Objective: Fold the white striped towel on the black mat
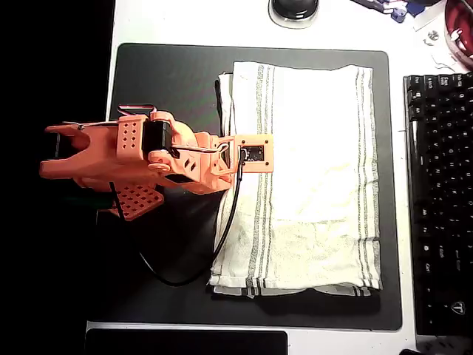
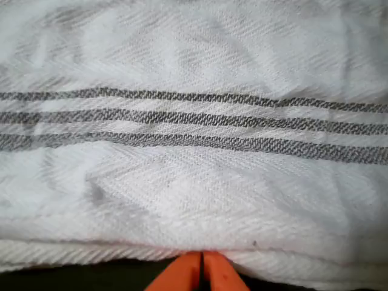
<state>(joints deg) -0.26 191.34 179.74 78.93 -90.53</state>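
The white striped towel (image 1: 310, 177) lies flat on the black mat (image 1: 170, 81), doubled over, with a lower layer peeking out along its left and bottom edges. My orange arm (image 1: 140, 155) reaches in from the left, and its wrist camera block (image 1: 253, 153) hangs over the towel's left edge. In the wrist view the towel (image 2: 194, 73) is very close, with three grey stripes running across it. My gripper (image 2: 202, 267) is shut, its orange tips pressed together right at the towel's hem. Whether any cloth is pinched between them I cannot tell.
A black keyboard (image 1: 440, 200) lies right of the mat. A round dark object (image 1: 294, 9) sits past the mat's top edge. The arm's black cable (image 1: 222, 237) loops over the mat beside the towel's left edge. Bare mat shows left of the towel.
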